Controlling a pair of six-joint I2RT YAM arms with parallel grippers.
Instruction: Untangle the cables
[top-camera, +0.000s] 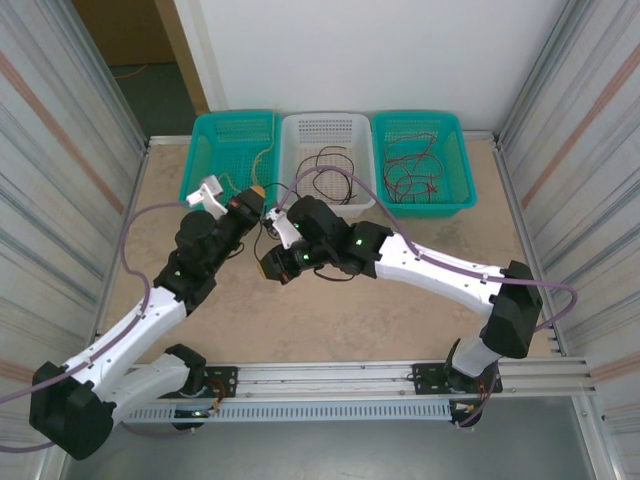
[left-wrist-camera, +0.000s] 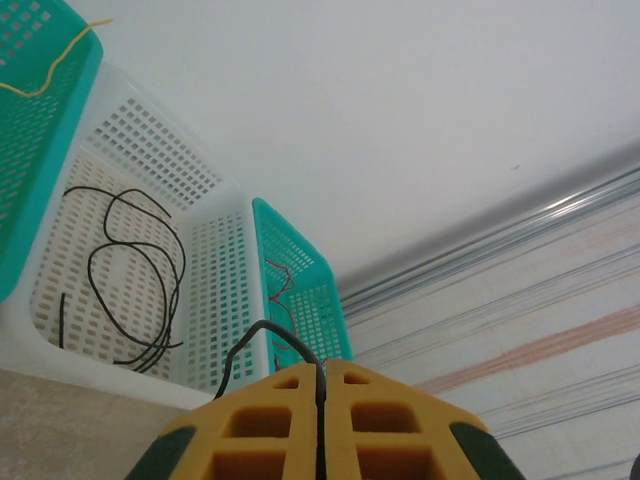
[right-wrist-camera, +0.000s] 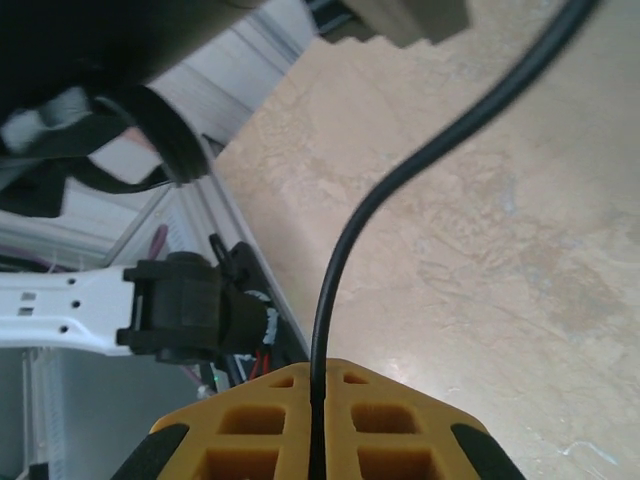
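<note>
Step in hand, by your likely reading: the last strand, a thin black wire (left-wrist-camera: 262, 332), is stretched between both arms at frame centre. A pale yellow wire (top-camera: 262, 160) lies in the left teal plastic basket (top-camera: 195, 165). The left tool (left-wrist-camera: 320, 378), tilted up towards the white lattice basket (top-camera: 325, 128), pinches the black wire. The right tool (right-wrist-camera: 320, 378), angled low over the beige table (right-wrist-camera: 500, 250), clamps black wire too. Red wires (top-camera: 410, 165) sit in the right teal basket (top-camera: 462, 165). Next you'd free one end, then drop the wire in the white basket.

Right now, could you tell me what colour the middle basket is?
The middle basket is white; top external view.
</note>
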